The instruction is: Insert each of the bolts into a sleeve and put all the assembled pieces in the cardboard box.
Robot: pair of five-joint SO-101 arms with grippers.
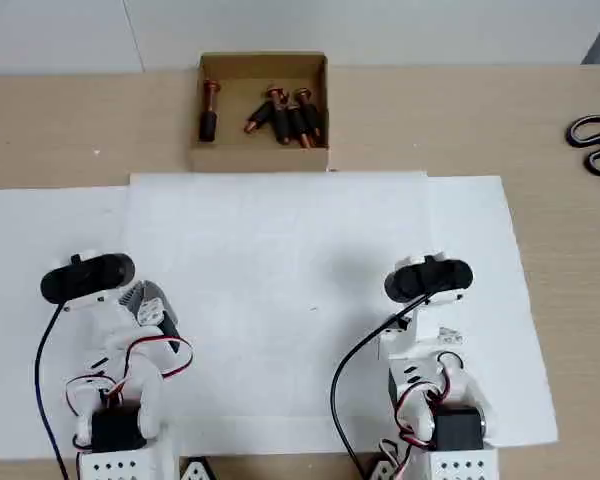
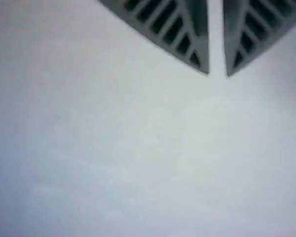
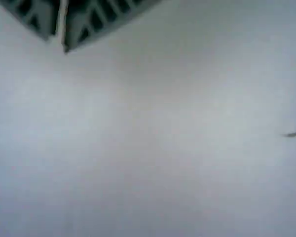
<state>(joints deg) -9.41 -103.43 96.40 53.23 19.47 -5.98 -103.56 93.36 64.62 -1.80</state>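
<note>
Okay, quick pass from my end; both arms sit at the near edge of the table (image 1: 70, 120), on the white paper sheet (image 1: 310, 300) that covers the middle of it. The left arm (image 1: 110, 330) and right arm (image 1: 430, 340) are well apart from each other and from the box.

Left gripper (image 2: 217, 74): jaws drawn nearly together, only a narrow slit with white paper showing through it; nothing between them; it hangs just over the sheet. Right gripper (image 3: 60, 45): jaws even closer, a thin sliver of a gap, nothing held; also over bare paper, with one small dark speck (image 3: 291, 134) on the sheet off to the side.

The cardboard box (image 1: 260, 158) stands at the far side of the table, just beyond the far edge of the paper, roughly centred between the two arms. Inside I count five assembled pieces, copper-coloured bolts in dark sleeves; a single piece (image 1: 209, 112) lies alone along the box's left wall; a bunch of four pieces (image 1: 285, 118) lies toward the right side, touching or overlapping one another; I cannot tell exactly which bolt end belongs to which sleeve there.

Black-handled scissors (image 1: 595, 145) lie at the table's right edge, well apart from the box and off the paper.
</note>
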